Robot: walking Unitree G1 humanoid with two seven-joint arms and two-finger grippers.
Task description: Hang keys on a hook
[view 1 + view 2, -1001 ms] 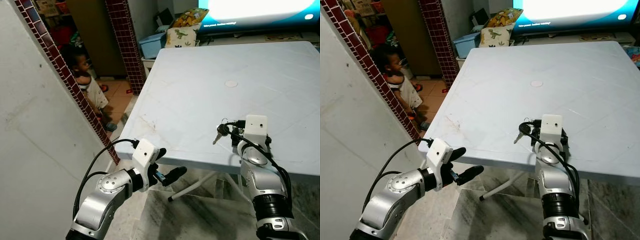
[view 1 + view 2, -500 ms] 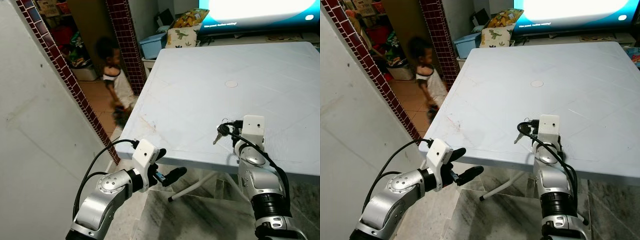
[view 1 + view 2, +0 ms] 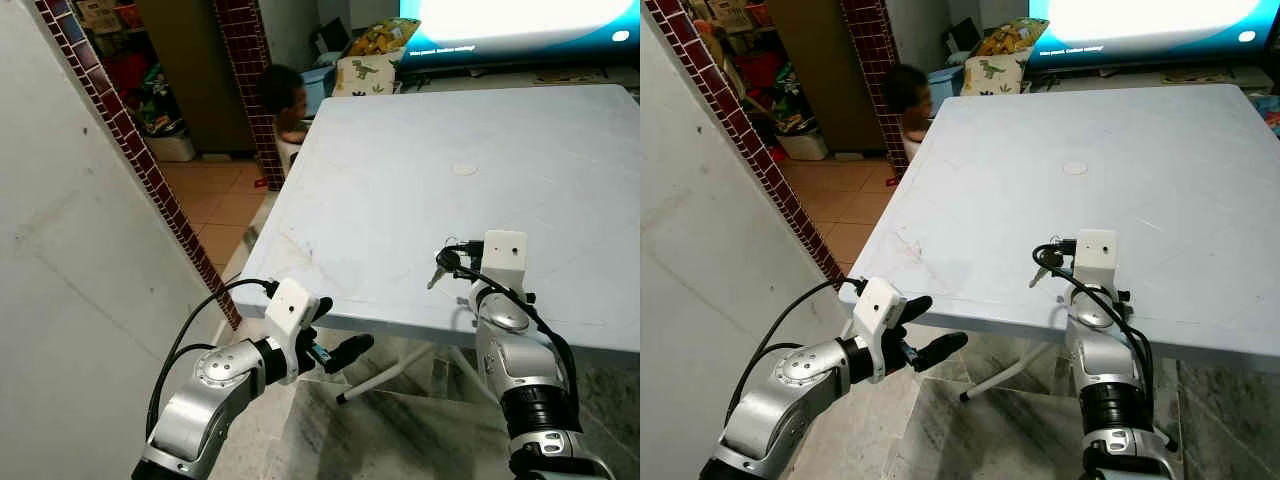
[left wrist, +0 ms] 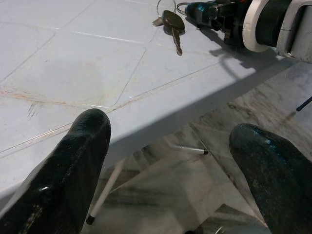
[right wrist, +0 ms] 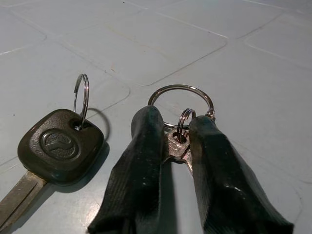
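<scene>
Right gripper down at the worktop, jaws pinched tight on the keys. Between the fingertips: a small silver key blade and its little ring, clamped. Just past the tips, the big ring poking out, flat on the worktop. Beside the jaws, off to one side, a dark-headed key with its own ring standing up, blade trailing back alongside the fingers. From the head camera, keys lying near the worktop's near edge, just left of the right gripper.

Left gripper just off the worktop's near edge, jaws spread wide, nothing between them. Through the gap in its wrist view: worktop edge, pale floor underneath, and well beyond the fingertips the keys lying next to the right gripper.

Far side of the jaws, beyond the worktop: a small person at the far corner, blurred, by the brick pillar. Bright screen along the back.
</scene>
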